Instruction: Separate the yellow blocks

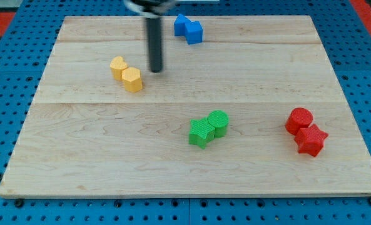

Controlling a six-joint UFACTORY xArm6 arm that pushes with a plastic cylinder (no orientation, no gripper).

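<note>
Two yellow blocks touch each other at the view's upper left of the wooden board: a heart-like yellow block and a yellow hexagon just below and right of it. My tip stands on the board a little to the right of the yellow pair, apart from both, level with the gap between them. The dark rod rises from it to the view's top edge.
Two blue blocks touch at the view's top centre, right of the rod. A green star and green cylinder touch at lower centre. A red cylinder and red star touch at right. The board's edge meets blue surround.
</note>
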